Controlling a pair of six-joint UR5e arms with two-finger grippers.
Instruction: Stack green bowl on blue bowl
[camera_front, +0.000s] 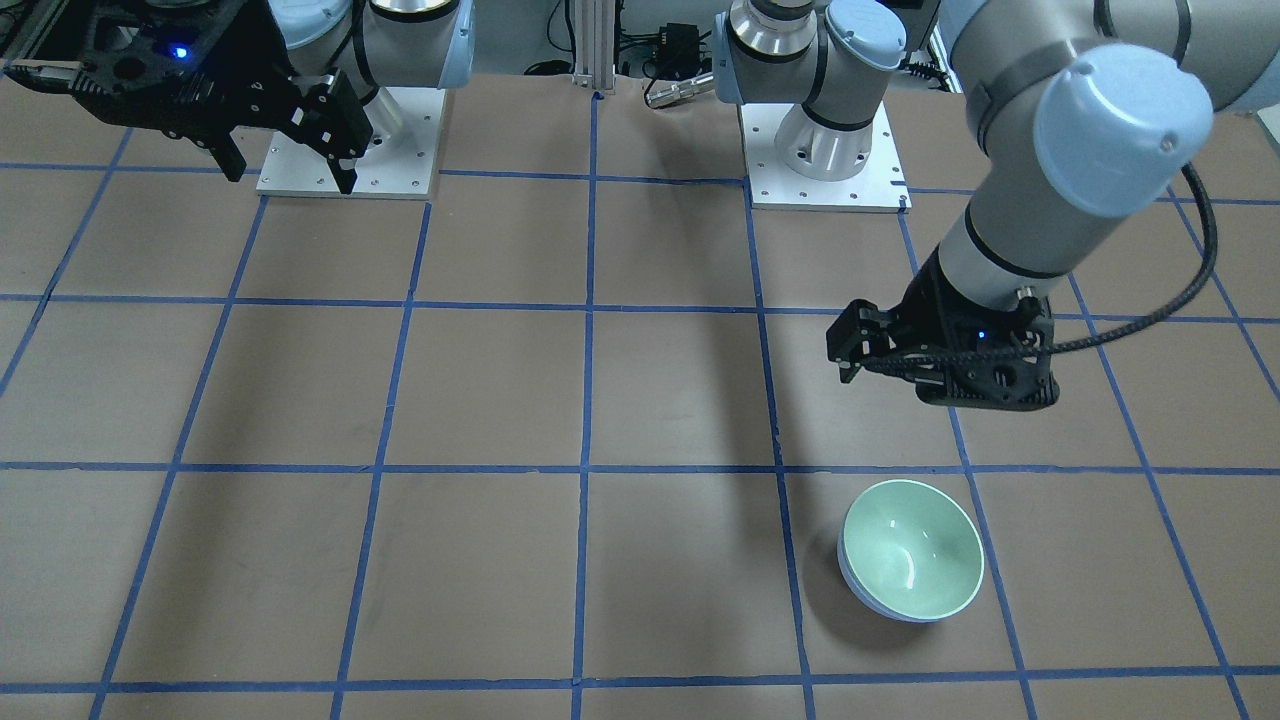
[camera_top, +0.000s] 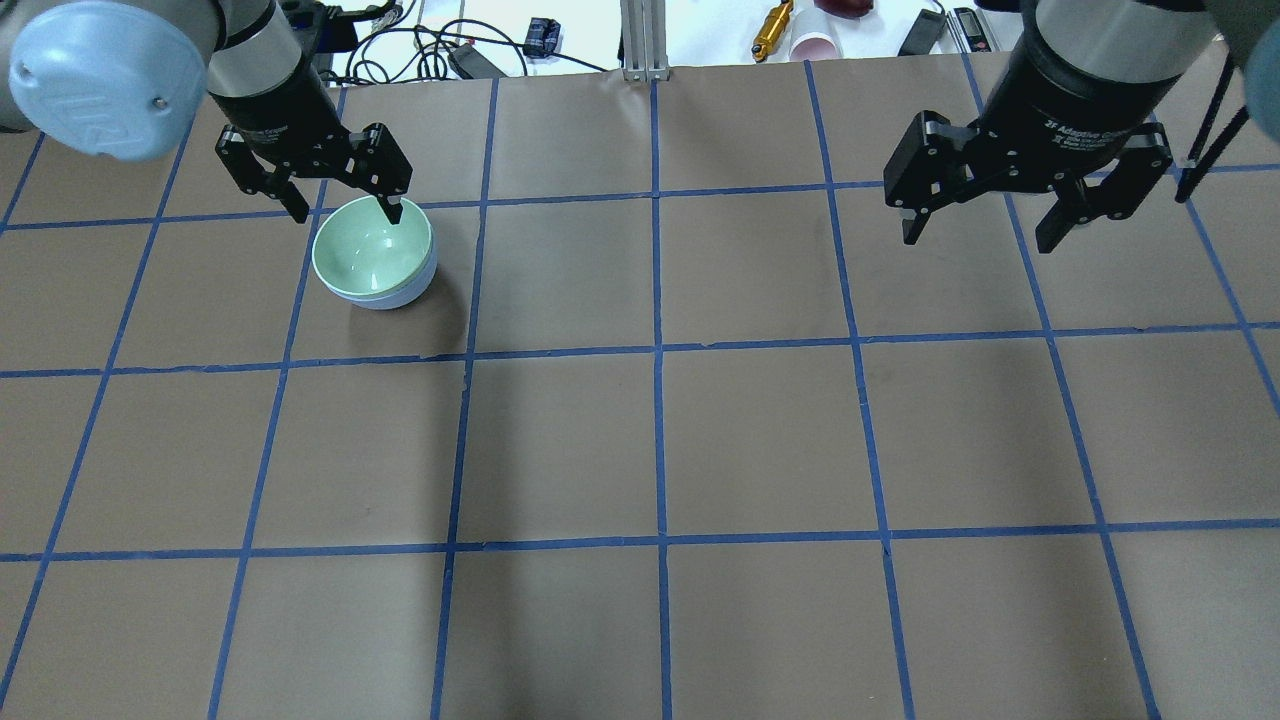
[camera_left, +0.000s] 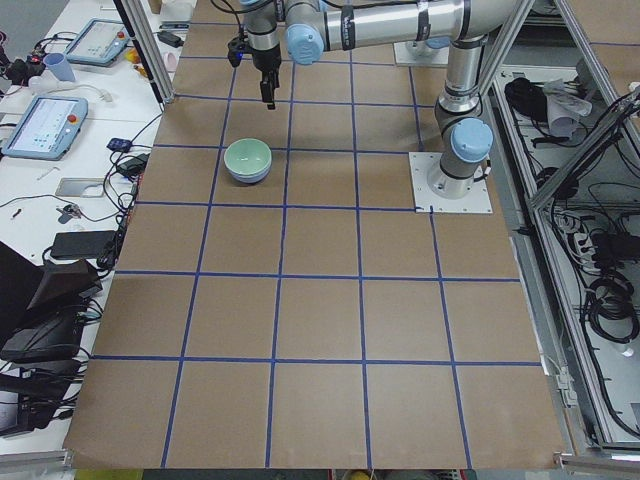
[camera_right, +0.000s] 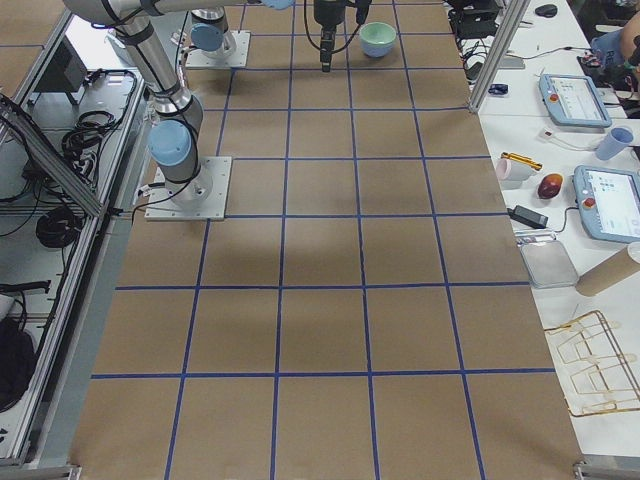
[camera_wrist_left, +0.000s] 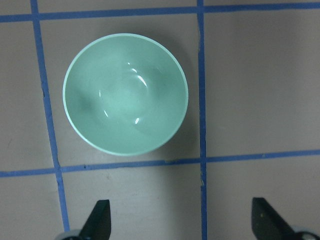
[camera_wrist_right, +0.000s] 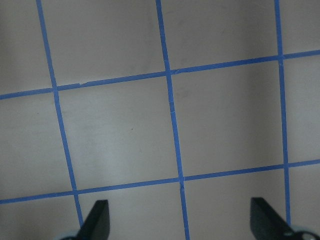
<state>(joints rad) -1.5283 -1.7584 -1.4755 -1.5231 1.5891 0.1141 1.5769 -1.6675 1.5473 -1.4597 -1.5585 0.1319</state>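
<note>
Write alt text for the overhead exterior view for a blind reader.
A green bowl sits nested in a blue bowl on the left of a gridded brown table. The left claw hangs open near them; the right claw hangs open far right.

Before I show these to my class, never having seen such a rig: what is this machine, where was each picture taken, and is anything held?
Two robot arms are bolted to a brown table, each ending in a two-finger hand. Four pictures come from fixed cameras: facing the robot, above it, and at each table end; two look down from the wrists. The green bowl sits nested in the blue bowl. The left hand hangs open near them, the right hand open over the table. Neither holds anything.
</note>
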